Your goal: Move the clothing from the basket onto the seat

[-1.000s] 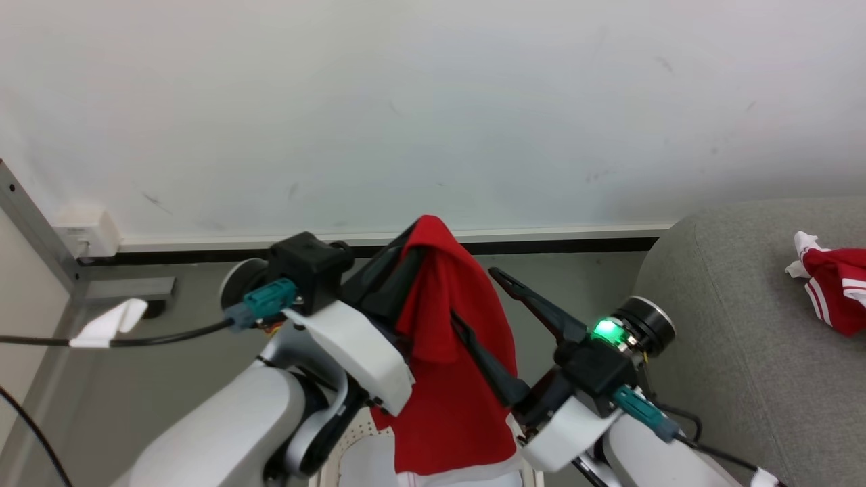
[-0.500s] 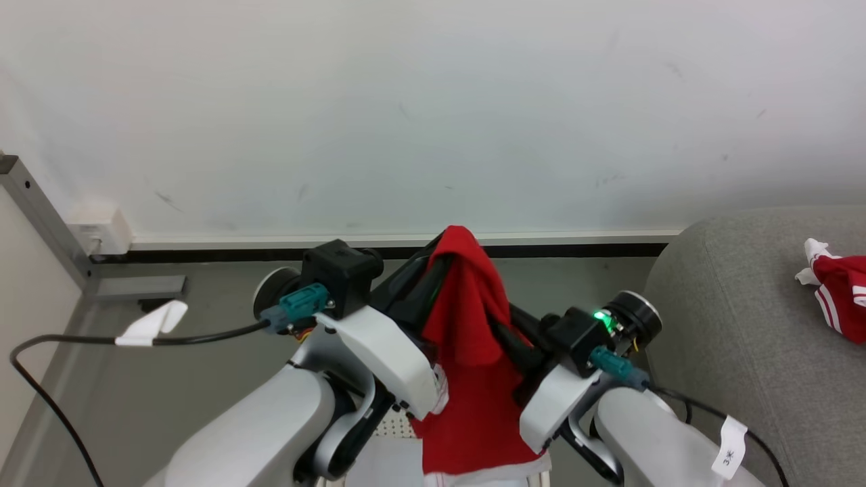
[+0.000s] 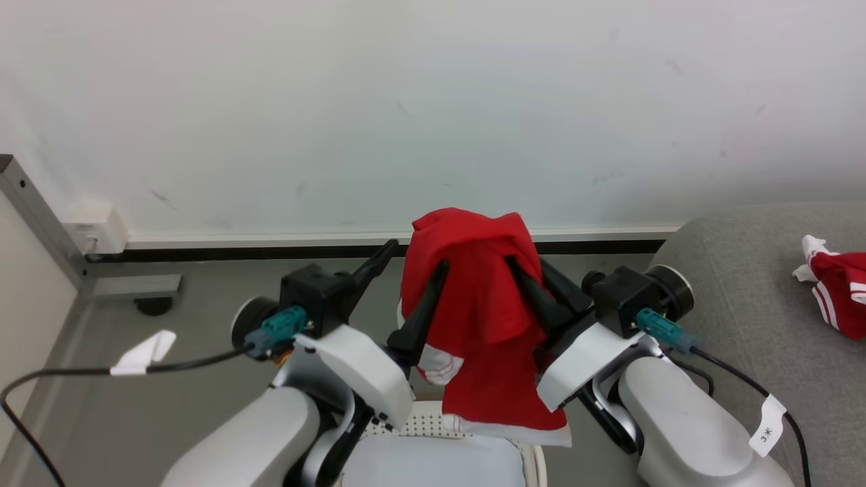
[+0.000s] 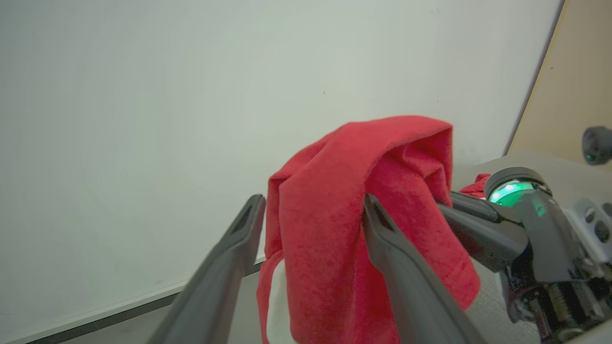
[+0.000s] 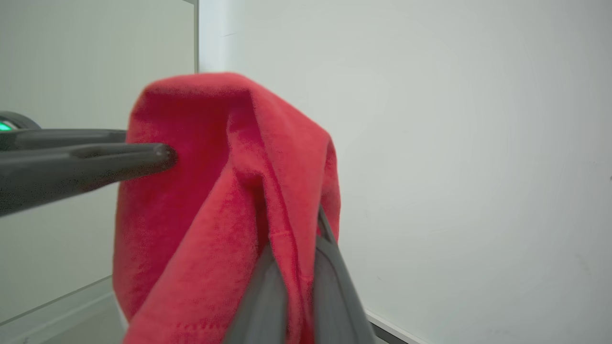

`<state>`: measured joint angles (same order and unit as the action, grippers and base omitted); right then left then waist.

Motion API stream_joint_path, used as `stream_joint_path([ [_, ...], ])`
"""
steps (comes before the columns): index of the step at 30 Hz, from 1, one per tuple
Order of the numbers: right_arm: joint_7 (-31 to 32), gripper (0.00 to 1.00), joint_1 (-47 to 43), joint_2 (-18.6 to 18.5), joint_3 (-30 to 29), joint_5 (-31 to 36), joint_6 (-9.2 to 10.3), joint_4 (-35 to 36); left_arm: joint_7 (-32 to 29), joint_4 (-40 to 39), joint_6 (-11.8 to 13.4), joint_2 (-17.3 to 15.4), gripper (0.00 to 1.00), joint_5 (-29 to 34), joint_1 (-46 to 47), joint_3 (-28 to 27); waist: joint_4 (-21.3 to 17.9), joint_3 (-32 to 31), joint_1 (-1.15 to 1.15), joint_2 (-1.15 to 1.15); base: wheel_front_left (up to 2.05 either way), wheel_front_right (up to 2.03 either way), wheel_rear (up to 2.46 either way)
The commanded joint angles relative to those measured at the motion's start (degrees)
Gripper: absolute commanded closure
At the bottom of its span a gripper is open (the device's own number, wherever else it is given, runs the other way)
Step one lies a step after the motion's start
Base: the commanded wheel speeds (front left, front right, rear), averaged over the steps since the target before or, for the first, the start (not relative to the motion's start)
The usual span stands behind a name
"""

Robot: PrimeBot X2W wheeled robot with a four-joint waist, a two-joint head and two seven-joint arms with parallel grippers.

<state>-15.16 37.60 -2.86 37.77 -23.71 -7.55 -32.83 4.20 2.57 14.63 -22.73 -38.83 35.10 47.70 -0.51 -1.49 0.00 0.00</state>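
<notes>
The right hand (image 3: 531, 270) is clamped on a red garment (image 3: 473, 297) and holds it up in front of the wall (image 3: 433, 101), above the basket (image 3: 426, 425). In the right wrist view its two fingers (image 5: 330, 286) stand close together with a fold of the cloth (image 5: 201, 200) pinched between them. The rest of the cloth drapes over and down around them. From the head view the garment hangs between the two arms. Its white-trimmed lower edge reaches down to the basket's far rim, though I cannot tell if it touches.

The left hand (image 3: 417, 257) is apart. In the left wrist view its fingers (image 4: 229, 258) spread wide. The garment (image 4: 325, 229) hangs in the gap, lying against the finger nearer the right hand (image 4: 478, 224). In the head view the outer left finger points up, free of the cloth. The right wrist view shows a left fingertip (image 5: 162, 155) touching the side of the garment.

The basket sits at the bottom of the head view, between the forearms. Its holed wall and pale lining (image 3: 433, 467) are partly seen.

A second garment (image 3: 835, 291), red with white stripes, lies bunched on the seat (image 3: 731, 325) at the right edge, well apart from the hands. The seat stands on the grey floor (image 3: 203, 297), near the wall.
</notes>
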Motion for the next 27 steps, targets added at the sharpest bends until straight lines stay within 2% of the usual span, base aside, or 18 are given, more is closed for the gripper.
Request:
stream_joint_path([
  [1, 0.0, 1.0, 1.0, -0.1, -1.5, 0.7, 0.12, 0.4, 1.1, 0.9, -0.1, -0.1, 0.0, 0.0, -1.9, 0.1, -0.7, 0.4, 0.0, 0.0, 0.0, 0.0, 0.0],
  [6, 0.0, 1.0, 0.9, -0.1, -4.6, 2.3, 0.12, 1.0, 3.0, 3.1, -0.8, 0.8, 0.0, -0.3, -3.9, 1.0, -2.9, 1.4, 0.0, 0.0, 0.0, 0.0, 0.0],
  [13, 0.0, 1.0, 0.1, -0.1, -7.1, 5.3, 0.12, 2.6, 4.6, 4.9, -1.2, 1.9, 0.0, -0.2, -5.0, 2.1, -8.1, 3.0, 0.0, 0.0, 0.0, 0.0, 0.0],
  [21, 0.0, 1.0, -2.1, -2.0, -10.6, 7.1, 0.12, 7.6, 5.7, 5.0, -1.1, 3.0, 0.0, 1.3, -3.8, 3.1, -17.7, 6.5, 0.0, 0.0, 0.0, 0.0, 0.0],
  [27, 0.0, 1.0, -5.7, -4.4, -12.9, 7.2, 0.12, 12.3, 5.6, 4.3, -1.7, 3.8, 0.0, 2.3, -2.1, 4.4, -22.7, 9.5, 0.0, 0.0, 0.0, 0.0, 0.0],
])
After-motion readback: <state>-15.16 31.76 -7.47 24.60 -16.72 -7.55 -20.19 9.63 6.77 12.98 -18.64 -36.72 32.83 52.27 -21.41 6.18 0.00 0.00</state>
